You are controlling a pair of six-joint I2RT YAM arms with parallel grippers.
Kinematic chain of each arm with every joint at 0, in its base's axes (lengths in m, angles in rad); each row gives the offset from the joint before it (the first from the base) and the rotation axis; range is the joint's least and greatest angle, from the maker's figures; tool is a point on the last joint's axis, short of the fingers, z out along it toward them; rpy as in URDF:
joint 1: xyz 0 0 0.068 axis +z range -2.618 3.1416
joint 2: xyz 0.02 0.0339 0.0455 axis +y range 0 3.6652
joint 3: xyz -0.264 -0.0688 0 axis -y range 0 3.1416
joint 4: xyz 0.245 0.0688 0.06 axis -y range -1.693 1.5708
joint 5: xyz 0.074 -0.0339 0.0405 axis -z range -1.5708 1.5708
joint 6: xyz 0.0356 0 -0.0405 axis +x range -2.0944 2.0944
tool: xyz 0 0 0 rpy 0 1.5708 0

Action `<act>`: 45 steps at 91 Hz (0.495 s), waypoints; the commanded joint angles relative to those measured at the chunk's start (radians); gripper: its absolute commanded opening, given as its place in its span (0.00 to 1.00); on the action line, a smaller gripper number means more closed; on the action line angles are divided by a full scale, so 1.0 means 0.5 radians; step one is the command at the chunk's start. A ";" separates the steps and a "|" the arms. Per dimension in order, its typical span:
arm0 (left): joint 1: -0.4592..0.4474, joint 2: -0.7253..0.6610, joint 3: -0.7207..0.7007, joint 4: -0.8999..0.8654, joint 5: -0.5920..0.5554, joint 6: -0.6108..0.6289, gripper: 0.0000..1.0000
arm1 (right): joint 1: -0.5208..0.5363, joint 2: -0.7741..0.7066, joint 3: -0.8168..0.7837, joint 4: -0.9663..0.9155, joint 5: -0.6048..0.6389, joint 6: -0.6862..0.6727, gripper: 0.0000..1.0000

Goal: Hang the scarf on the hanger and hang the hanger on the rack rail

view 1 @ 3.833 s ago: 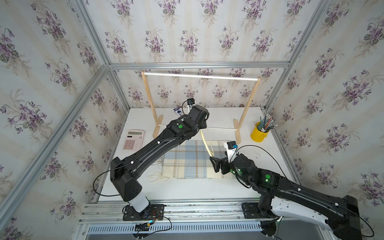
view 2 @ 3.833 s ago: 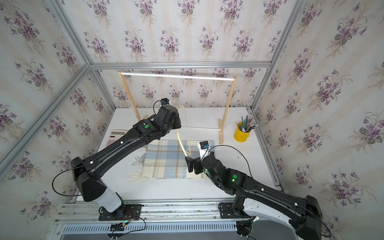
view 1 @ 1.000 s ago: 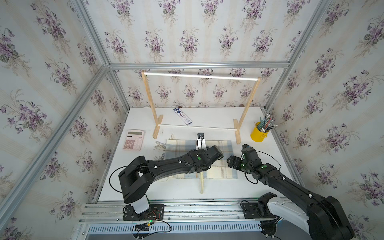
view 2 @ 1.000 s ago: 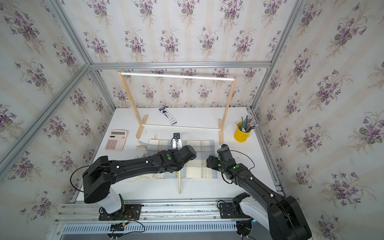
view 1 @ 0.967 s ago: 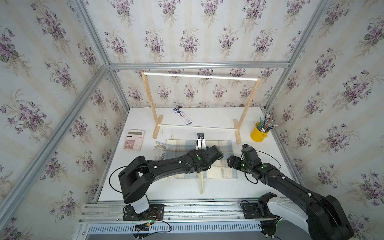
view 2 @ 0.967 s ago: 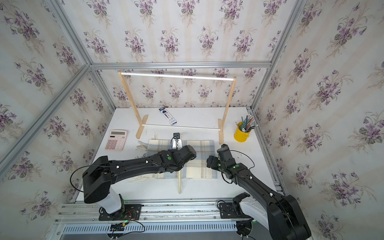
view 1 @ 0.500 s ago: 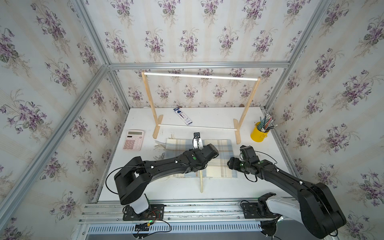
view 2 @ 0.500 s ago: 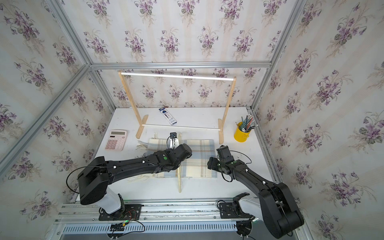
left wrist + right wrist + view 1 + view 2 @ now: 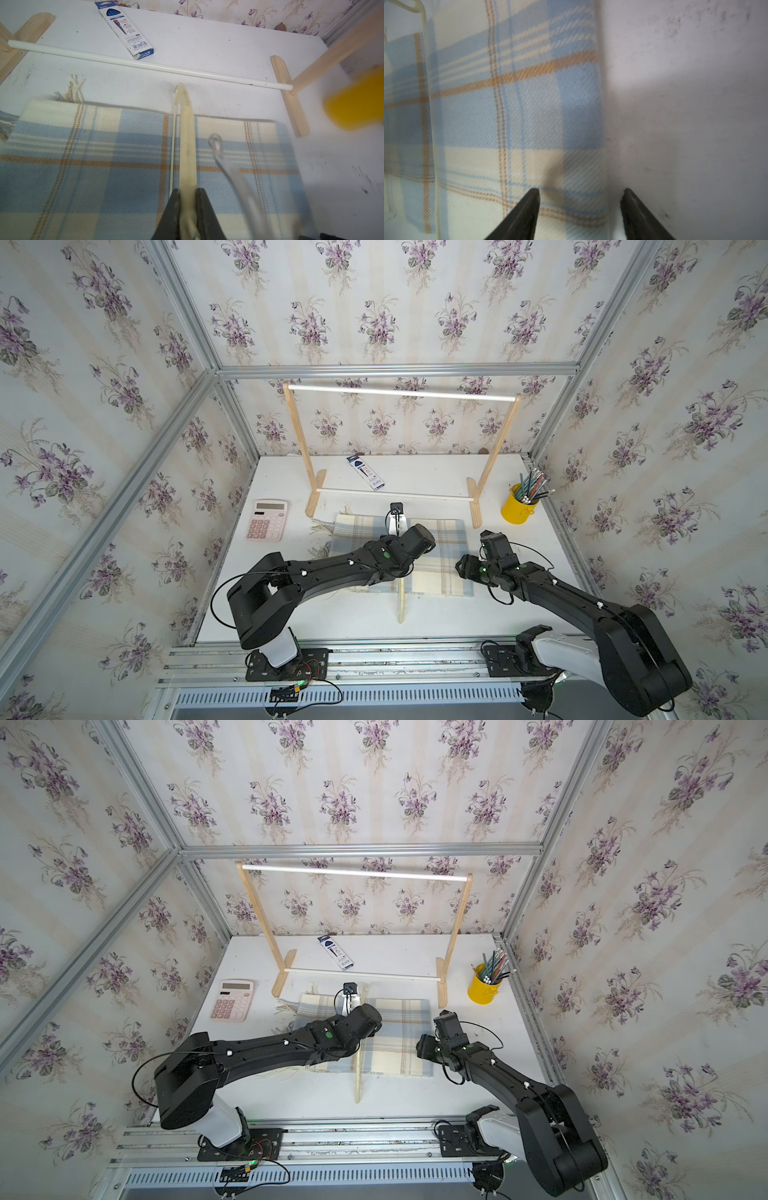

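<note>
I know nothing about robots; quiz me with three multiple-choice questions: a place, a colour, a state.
1. The slim pale wooden clothes hanger is: A across the pale blue and cream plaid scarf; B standing upright; C dangling overhead.
2. The small round cup of pencils is: A red; B yellow; C green.
3. The left gripper is: A wide open; B out of sight; C shut on the hanger.
Answers: 1 A, its wood crosses the cloth; 2 B, plainly yellow; 3 C, the jaws pinch the wood.

Soft twill-woven cloth scarf (image 9: 104, 176), smooth pale wooden hanger (image 9: 188, 135) with shiny metal hook (image 9: 216, 143), matt white table (image 9: 207, 41).
</note>
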 commanded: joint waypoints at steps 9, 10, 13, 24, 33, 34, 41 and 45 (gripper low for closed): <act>-0.002 0.004 -0.004 -0.070 0.122 -0.005 0.00 | -0.006 0.016 -0.056 -0.006 -0.040 0.039 0.58; -0.002 0.002 -0.003 -0.071 0.123 -0.005 0.00 | -0.006 0.017 -0.059 0.001 -0.043 0.040 0.57; 0.000 -0.001 -0.003 -0.072 0.121 -0.005 0.00 | -0.004 0.023 -0.070 0.020 -0.049 0.042 0.56; 0.001 -0.023 -0.007 -0.072 0.129 -0.010 0.00 | -0.005 0.066 -0.108 0.099 -0.076 0.062 0.50; 0.001 -0.053 0.000 -0.072 0.152 -0.015 0.00 | -0.006 0.107 -0.132 0.164 -0.097 0.071 0.40; 0.001 -0.060 0.001 -0.072 0.153 -0.015 0.00 | -0.005 0.111 -0.135 0.172 -0.099 0.071 0.39; 0.001 -0.096 0.019 -0.088 0.181 -0.013 0.00 | -0.006 0.131 -0.147 0.212 -0.106 0.077 0.21; 0.001 -0.113 0.042 -0.120 0.199 -0.016 0.00 | -0.005 0.141 -0.151 0.222 -0.107 0.077 0.10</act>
